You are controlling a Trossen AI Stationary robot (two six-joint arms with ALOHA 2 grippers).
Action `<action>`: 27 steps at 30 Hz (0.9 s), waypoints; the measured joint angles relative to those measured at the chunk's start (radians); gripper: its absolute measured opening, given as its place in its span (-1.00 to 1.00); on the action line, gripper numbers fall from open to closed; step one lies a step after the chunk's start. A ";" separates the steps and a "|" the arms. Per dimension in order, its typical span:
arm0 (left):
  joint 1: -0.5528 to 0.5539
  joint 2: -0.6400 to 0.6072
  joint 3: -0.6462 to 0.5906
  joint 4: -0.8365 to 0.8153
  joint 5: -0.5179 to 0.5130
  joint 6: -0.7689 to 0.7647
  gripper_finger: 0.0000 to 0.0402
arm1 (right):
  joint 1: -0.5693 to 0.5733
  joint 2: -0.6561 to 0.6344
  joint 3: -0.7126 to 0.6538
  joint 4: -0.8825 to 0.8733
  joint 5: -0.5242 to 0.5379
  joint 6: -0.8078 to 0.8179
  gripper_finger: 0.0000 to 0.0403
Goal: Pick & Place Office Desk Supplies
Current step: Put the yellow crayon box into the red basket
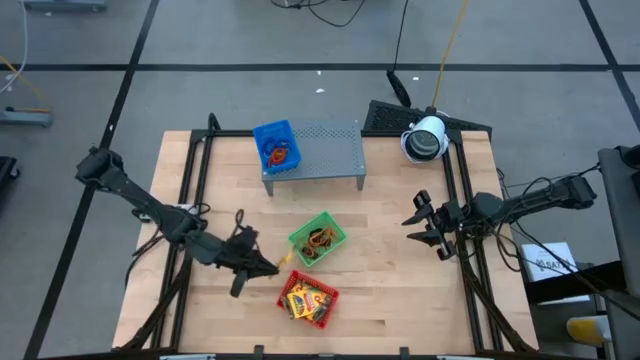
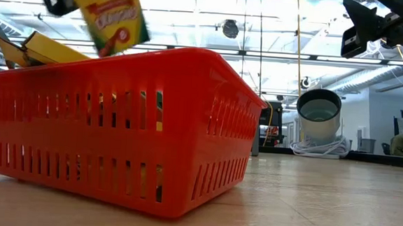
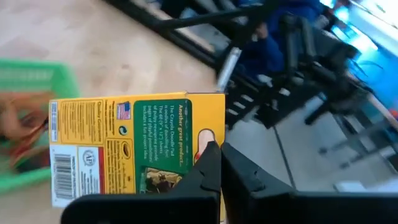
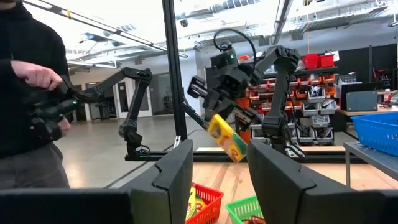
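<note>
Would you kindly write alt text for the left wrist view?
The left gripper is shut on a yellow crayon box, its printed back facing the camera. Behind it lie a green tray on the wooden table and dark frame bars beyond the edge.

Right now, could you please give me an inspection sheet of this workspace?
Surface: wooden table, bare at the front right.
Job's things: yellow crayon box held above the red tray, which holds more yellow boxes; rubber bands in the green tray and the blue tray.
Clutter: grey perforated rack under the blue tray.
Grippers: left gripper shut on the crayon box; right gripper open, empty, at the table's right side.
Cables: yellow and black cables on the floor behind.
Surroundings: a person standing beyond the table.
</note>
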 joint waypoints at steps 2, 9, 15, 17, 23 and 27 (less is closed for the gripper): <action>0.017 0.044 0.058 0.018 0.060 0.061 -1.00 | 0.000 0.000 0.000 -0.001 0.000 0.000 -0.30; 0.073 0.271 0.292 0.146 0.319 0.276 -1.00 | 0.000 0.000 0.000 0.000 0.000 0.000 -0.30; 0.082 0.522 0.447 0.500 0.498 0.249 -1.00 | 0.000 0.000 0.000 0.000 0.000 0.000 -0.30; 0.083 0.604 0.496 0.578 0.522 0.211 -1.00 | 0.000 0.000 0.000 0.000 0.000 0.000 -0.30; 0.071 0.793 0.578 0.808 0.539 0.074 -1.00 | 0.000 0.000 0.000 0.000 0.000 0.000 -0.30; 0.070 0.842 0.557 0.983 0.528 -0.018 -1.00 | 0.000 0.000 0.000 0.000 0.000 0.000 -0.30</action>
